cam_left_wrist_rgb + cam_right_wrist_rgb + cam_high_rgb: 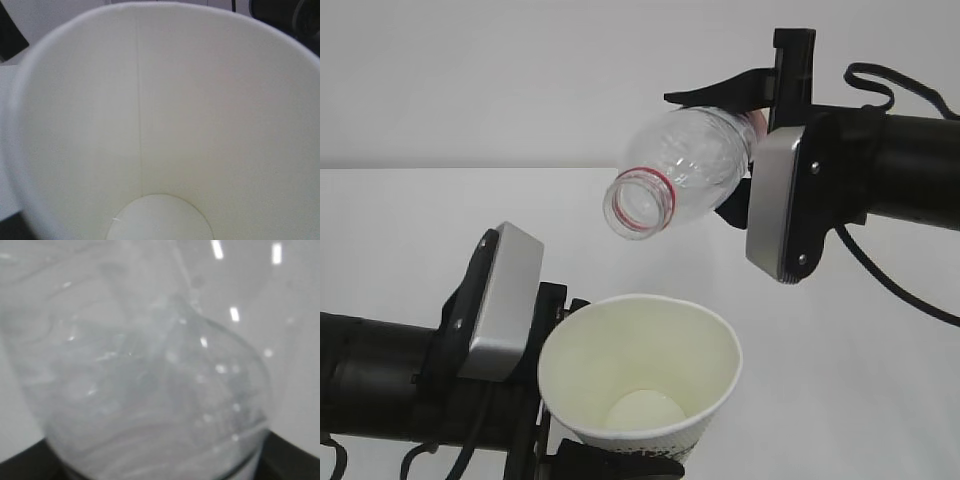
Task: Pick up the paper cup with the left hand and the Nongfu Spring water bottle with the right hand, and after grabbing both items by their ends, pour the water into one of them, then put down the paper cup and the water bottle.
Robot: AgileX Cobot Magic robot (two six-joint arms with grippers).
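While the cup (640, 375) sits low in the exterior view, mouth up and leaning a little toward the camera, its white inside looks dry, with only the pale round bottom showing. Up close in the left wrist view the cup (165, 125) fills the picture: a bare wall with one straight seam running down to the base, and no liquid I can make out.

Above the cup and to its right, the bottle (685, 165) hangs in the air, tipped with its open red-ringed mouth pointing down and left, toward the cup's rim. No cap is on it. No stream leaves the mouth, and whether any water is inside cannot be told; the right wrist view shows only a blurred clear curve of the bottle (150, 390) with light spots.

The left hand (560, 400) is closed around the cup from the cup's left, fingers spread to the cup's width; one dark finger (610, 462) shows under the cup's lower side.

The right hand (745, 150) grips the bottle's rear part, right of the cup and higher, jaws held apart by the bottle's body, one finger (720, 92) lying over the top.

The bottle's label and base are hidden behind the right hand's grey plate, and the cup's base is cut off by the frame edge.
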